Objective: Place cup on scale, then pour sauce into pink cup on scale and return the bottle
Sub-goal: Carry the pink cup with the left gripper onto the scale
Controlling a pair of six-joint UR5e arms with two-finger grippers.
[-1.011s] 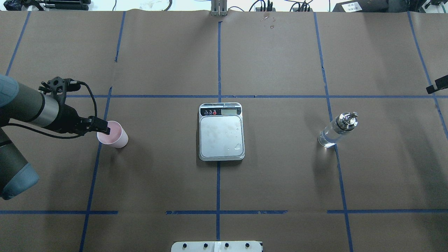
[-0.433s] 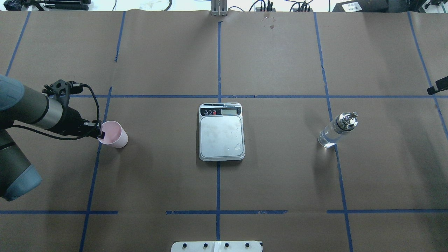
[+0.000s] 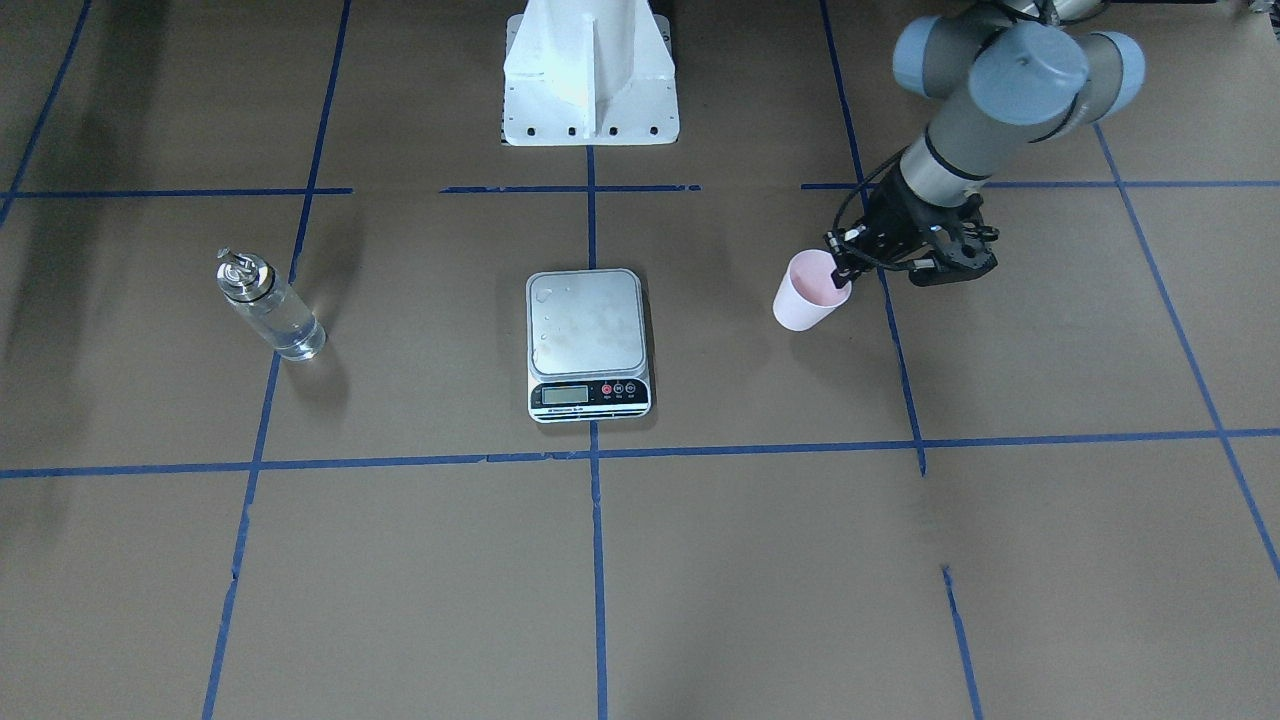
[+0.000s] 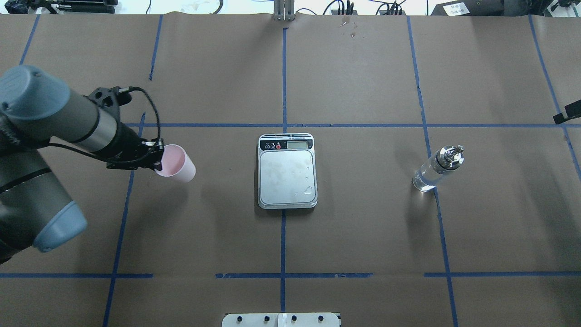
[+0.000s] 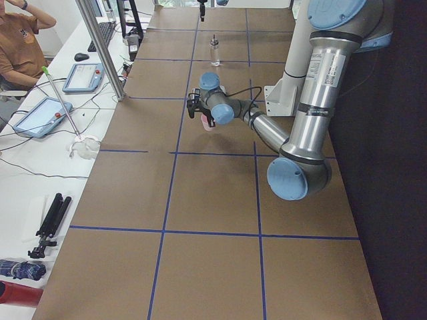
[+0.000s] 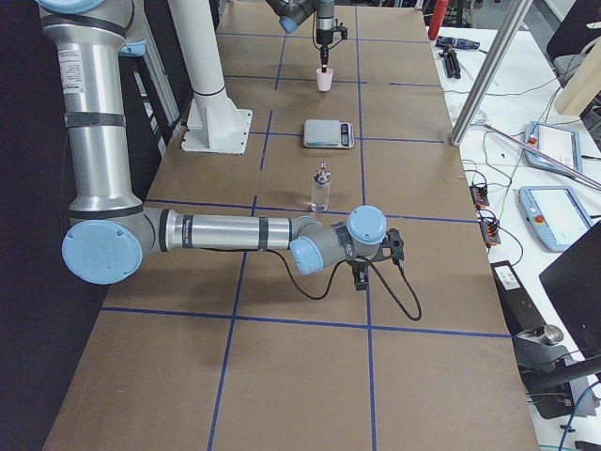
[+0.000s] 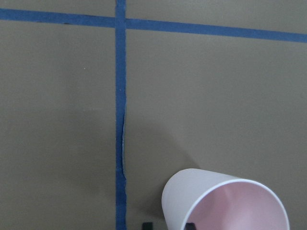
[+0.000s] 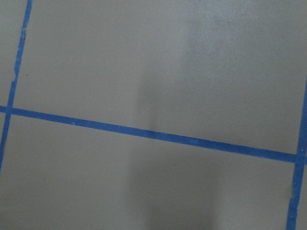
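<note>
The first step is in hand: the left pincer (image 4: 157, 160) is clamped on the rim of the cup (image 4: 178, 167), which hangs tilted, seemingly just above the tabletop (image 4: 363, 227), well apart from the scale (image 4: 287, 172). Next it must be brought over the scale and set down upright. The state of the right pincer (image 6: 361, 274) I cannot tell

We cannot read the display (image 3: 565, 394) on the scale (image 3: 588, 320) (far too small). The cup (image 7: 225, 203) runs off the left wrist view's bottom edge; how the jaws of the right gripper (image 6: 360, 278) stand, we cannot make out.
</note>
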